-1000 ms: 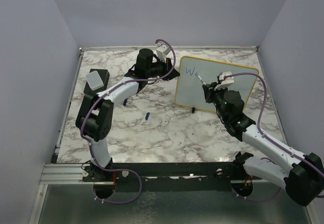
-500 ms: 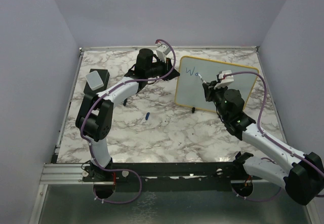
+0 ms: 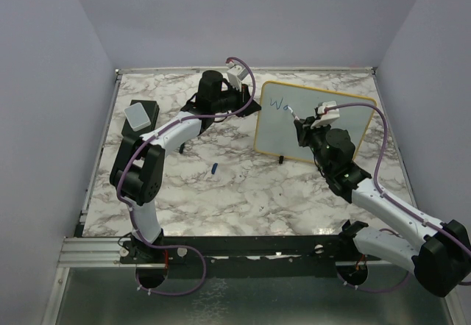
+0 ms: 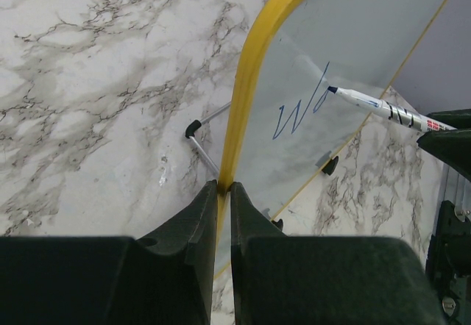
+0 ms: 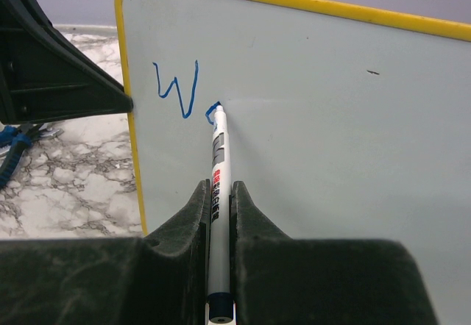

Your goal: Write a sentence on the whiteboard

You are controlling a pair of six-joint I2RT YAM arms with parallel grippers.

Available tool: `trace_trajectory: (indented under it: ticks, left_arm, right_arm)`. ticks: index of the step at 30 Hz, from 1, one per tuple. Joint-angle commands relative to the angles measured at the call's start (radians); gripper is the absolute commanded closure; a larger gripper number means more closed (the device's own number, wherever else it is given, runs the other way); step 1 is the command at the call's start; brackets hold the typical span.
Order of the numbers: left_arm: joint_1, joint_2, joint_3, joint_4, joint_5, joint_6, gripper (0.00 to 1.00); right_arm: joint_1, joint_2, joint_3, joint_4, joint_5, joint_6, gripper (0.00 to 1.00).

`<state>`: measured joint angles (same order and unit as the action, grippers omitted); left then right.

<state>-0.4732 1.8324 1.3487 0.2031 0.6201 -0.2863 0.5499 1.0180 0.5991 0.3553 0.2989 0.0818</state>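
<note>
I see the whiteboard [image 3: 331, 130] standing on its feet at the far right of the desk [image 3: 235, 193], white with a thin yellow frame. The sentence [image 5: 179, 90] is a blue "W" plus a started second letter, top left. My right fingers [image 5: 193, 211] grip the marker [image 5: 218, 156], its tip on the board. My left fingers [image 4: 193, 226] pinch the frame's left edge.

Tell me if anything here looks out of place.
Just one thing: a small blue piece, possibly a pen cap, lies loose on the table in front of the whiteboard. Otherwise the left gripper clamps the board's yellow edge and the right gripper holds the marker to it.
</note>
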Motion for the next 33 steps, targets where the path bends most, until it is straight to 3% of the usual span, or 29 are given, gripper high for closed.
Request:
trace_trajectory:
  ticks: [1,33]
  left_arm:
    - [-0.009,-0.047,0.011,-0.015,0.023,0.017,0.89]
    - [-0.007,-0.047,0.049,-0.082,0.032,0.054,0.90]
  right_arm:
    - [-0.004,-0.013,-0.025,-0.007,0.047,0.018,0.99]
    - [-0.004,-0.060,-0.061,-0.063,0.096,0.050,0.99]
